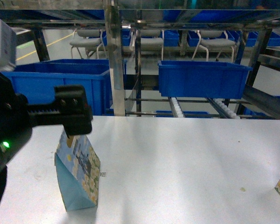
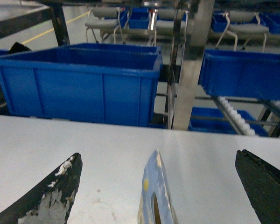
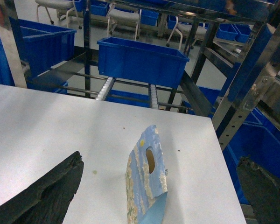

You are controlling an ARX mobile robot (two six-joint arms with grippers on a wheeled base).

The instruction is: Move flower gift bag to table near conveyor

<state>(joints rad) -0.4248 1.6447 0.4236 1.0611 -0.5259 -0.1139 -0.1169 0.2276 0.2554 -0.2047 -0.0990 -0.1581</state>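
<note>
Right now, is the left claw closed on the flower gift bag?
No, the left claw is open, its fingers standing well apart on either side of the flower gift bag.

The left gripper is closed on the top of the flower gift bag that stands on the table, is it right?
Not quite. The left gripper is open: in the left wrist view its fingers stand wide apart on either side of the gift bag, not touching it. The bag does stand upright on the table.
</note>
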